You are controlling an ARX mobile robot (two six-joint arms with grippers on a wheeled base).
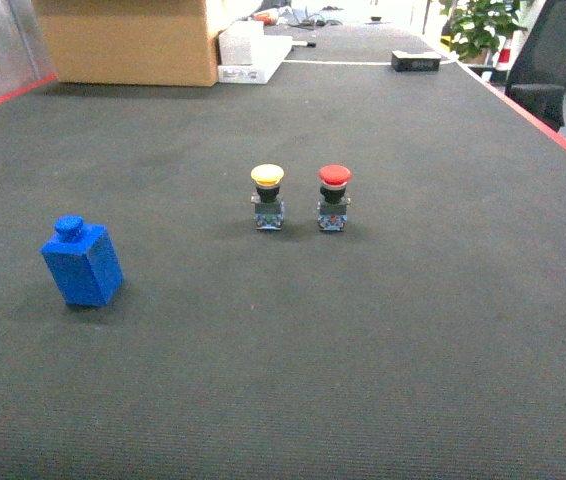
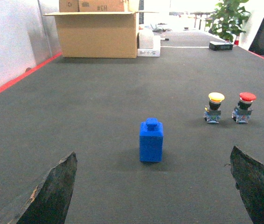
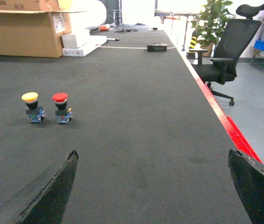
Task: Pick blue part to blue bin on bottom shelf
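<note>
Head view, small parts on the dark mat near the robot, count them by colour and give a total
Blue: 1, the blue plastic block with a top stud
Yellow: 1, the yellow-capped push button
Red: 1, the red-capped push button
Total: 3

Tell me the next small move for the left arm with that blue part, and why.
Probably ease the left gripper straight forward and down toward the blue part. The jaws stand wide open, the part sits upright between and beyond them, untouched, and nothing lies in the way. The yellow button and red button stand well off to the right.
</note>
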